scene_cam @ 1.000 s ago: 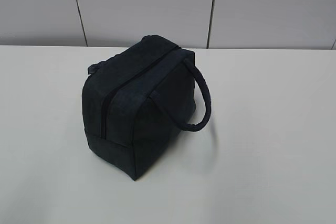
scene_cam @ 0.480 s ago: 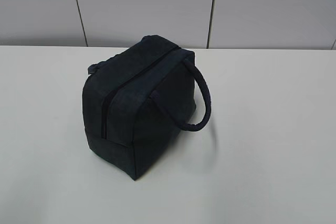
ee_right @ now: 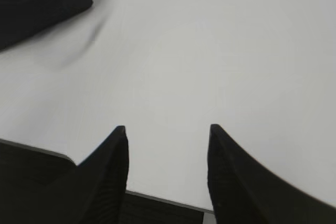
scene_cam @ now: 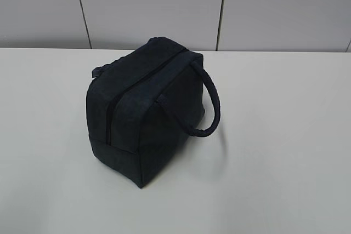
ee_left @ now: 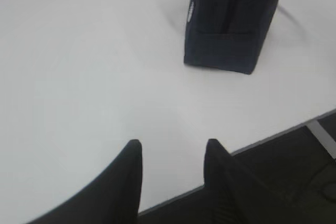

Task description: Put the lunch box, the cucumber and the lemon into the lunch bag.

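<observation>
The dark navy lunch bag (scene_cam: 145,110) stands on the white table (scene_cam: 274,152), its top zipper closed and one loop handle (scene_cam: 211,108) hanging to the right. In the left wrist view the lunch bag (ee_left: 231,22) is far ahead at upper right. My left gripper (ee_left: 173,145) hangs open over the table's near edge, nothing between its fingers. My right gripper (ee_right: 167,129) is open too, over bare table, with a corner of the lunch bag (ee_right: 37,3) at upper left. The lunch box, the cucumber and the lemon are out of view. Neither arm shows in the exterior view.
A grey panelled wall (scene_cam: 164,4) rises behind the table. The table's front edge (ee_left: 283,132) runs just past my left fingertips, with dark floor below. The same front edge (ee_right: 157,199) shows between my right fingers.
</observation>
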`<action>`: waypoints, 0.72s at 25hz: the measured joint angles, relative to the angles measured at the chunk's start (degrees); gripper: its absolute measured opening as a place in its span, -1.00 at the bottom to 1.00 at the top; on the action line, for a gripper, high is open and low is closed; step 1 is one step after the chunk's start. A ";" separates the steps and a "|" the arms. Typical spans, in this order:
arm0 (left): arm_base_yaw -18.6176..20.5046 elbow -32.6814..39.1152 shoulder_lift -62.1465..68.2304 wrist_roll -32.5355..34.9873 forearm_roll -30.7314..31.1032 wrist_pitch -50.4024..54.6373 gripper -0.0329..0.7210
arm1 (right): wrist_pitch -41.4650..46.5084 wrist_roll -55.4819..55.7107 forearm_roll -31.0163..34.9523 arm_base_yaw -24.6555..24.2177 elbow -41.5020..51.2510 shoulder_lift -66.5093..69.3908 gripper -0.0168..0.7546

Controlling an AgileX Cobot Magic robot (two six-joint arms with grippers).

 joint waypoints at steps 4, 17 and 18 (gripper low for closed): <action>5.48 0.00 0.00 0.00 -0.23 0.00 -0.20 | 0.00 0.00 0.00 -3.07 0.00 0.00 0.00; 6.88 0.00 0.00 0.00 -0.39 -0.13 -0.20 | 0.00 0.00 0.64 -3.32 0.00 0.00 0.00; 6.88 0.00 0.00 0.00 -0.50 -0.13 -0.20 | 0.00 0.00 0.64 -3.32 0.00 0.00 0.00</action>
